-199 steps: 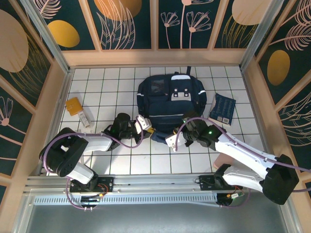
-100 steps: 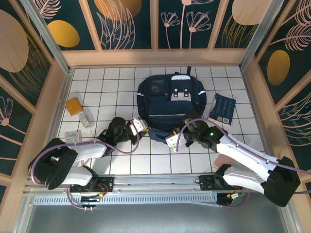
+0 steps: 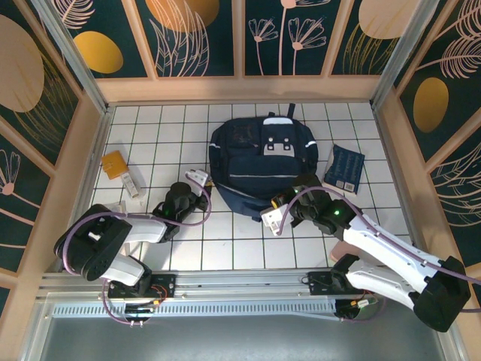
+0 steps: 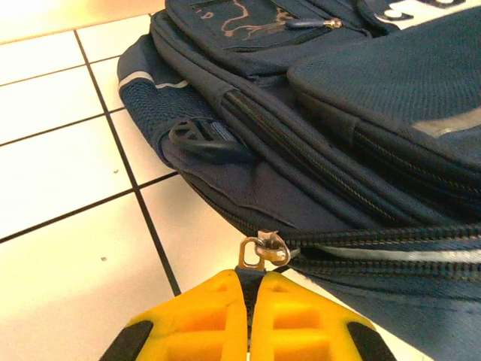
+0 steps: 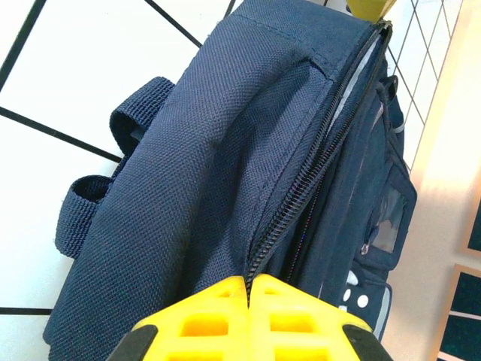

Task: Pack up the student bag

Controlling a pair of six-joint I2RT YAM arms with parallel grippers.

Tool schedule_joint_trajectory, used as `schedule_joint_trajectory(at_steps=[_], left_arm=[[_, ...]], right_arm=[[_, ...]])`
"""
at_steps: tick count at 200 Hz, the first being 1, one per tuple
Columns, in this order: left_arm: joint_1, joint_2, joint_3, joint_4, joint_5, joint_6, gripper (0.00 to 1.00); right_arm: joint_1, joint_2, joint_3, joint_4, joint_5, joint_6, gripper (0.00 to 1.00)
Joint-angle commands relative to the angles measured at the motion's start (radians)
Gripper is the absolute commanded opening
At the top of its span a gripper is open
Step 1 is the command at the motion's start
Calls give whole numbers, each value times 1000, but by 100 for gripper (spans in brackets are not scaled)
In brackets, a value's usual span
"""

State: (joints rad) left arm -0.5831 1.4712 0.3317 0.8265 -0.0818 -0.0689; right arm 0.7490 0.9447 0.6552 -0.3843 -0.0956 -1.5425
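Observation:
The student bag [image 3: 259,162], a large navy backpack with a grey patch and pale trim, lies flat at the middle of the white tiled floor. My left gripper [image 3: 204,186] is at the bag's near left corner. In the left wrist view its yellow fingers [image 4: 225,316] are shut on the dark tab of a metal zipper pull [image 4: 261,250], where the zipper track of the bag [image 4: 361,113] ends. My right gripper [image 3: 289,199] is at the bag's near right edge. Its tips [image 5: 248,280] are pinched shut on the zipper seam of the bag [image 5: 188,188].
A small dark-blue patterned pouch [image 3: 344,168] lies right of the bag. An orange-yellow packet [image 3: 114,163] and a small pale item [image 3: 132,183] lie at the left. Wooden walls enclose the floor on three sides.
My left gripper has moved left and away along the bag's near edge with the zipper pull in it. The bag's near edge has shifted, and my right gripper has stayed about where it was.

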Motion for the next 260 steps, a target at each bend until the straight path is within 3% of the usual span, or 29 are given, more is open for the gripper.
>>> schedule_joint_trajectory(at_steps=[1,11,18,35,57,76,123,153,180,191,206,237,260], left_arm=[[29,2,19,56,26,-65,0],[5,-15,6,60,51,-31,0],[-21,-33,0,52,56,7,0],[-83,-80,4,-15,60,72,0],[-108,-112,-7,-22,119,59,0],[-122,-129,-10,-26,180,54,0],[-132,-205,-21,-45,271,69,0],[-133,-202,-14,-61,349,97,0],[-133,-190,-10,-66,365,108,0],[-133,-191,-9,-64,366,111,0],[-134,-193,-11,-58,375,118,0],[-134,-201,-14,-53,396,128,0],[-134,-204,-16,-47,406,131,0]], right_arm=[[-10,-26,-10,-63,-73,89,2],[-5,-24,-11,-32,-123,190,29],[0,-23,-6,-5,-167,271,39],[1,-12,32,17,-284,430,54],[11,19,69,96,-374,632,62],[36,77,74,226,-372,813,62],[99,237,109,289,-173,876,59],[110,264,108,245,-158,869,51],[110,301,107,227,-89,909,32],[112,325,125,189,-92,910,31],[115,351,148,152,-113,919,35],[118,385,203,58,-194,951,54],[119,429,259,-23,-232,977,59]])
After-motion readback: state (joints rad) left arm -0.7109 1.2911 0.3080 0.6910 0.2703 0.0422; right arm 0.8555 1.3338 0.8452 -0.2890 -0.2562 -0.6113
